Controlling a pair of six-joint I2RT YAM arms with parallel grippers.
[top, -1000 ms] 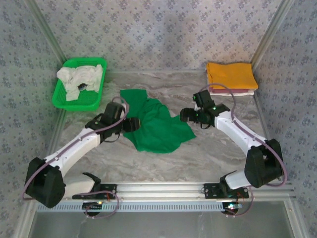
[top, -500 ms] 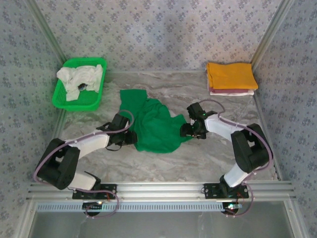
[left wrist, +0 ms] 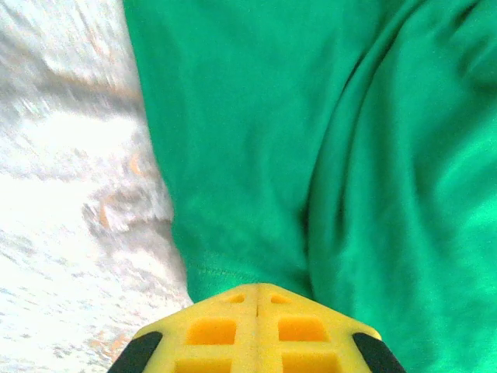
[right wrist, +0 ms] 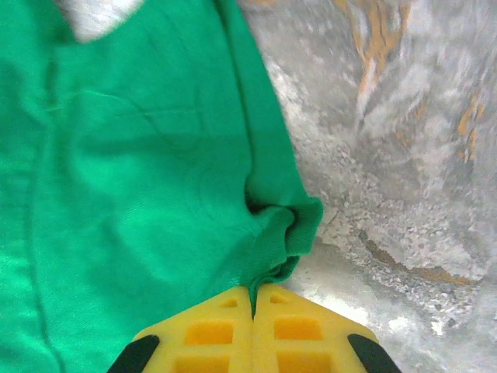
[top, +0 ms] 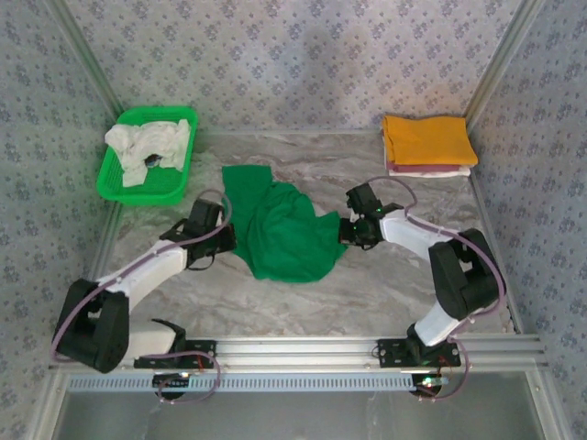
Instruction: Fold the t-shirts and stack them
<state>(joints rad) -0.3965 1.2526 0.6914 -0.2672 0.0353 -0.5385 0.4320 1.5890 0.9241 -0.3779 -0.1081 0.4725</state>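
1. Green plastic mesh basket [top: 107, 176], far left of marble table [top: 385, 284]: holds crumpled whitish t-shirts [top: 147, 147].
2. Bright green cloth t-shirt [top: 286, 234]: spread rumpled at table centre.
3. Left tool [left wrist: 256, 289]: shut but empty, above its left edge.
4. Right tool [right wrist: 252, 291]: clamped on its right hem.
5. Orange-yellow folded t-shirt [top: 426, 139]: atop pale folded stack [top: 431, 170], far right.

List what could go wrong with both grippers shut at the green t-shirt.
1. The left gripper pinches only the hem at the very edge of the green t-shirt, so the cloth may slip out when pulled.
2. The right gripper holds a bunched fold, possibly several layers, so the shirt may not spread flat.
3. The shirt lies crumpled on the table, and an uneven pull could twist it further.
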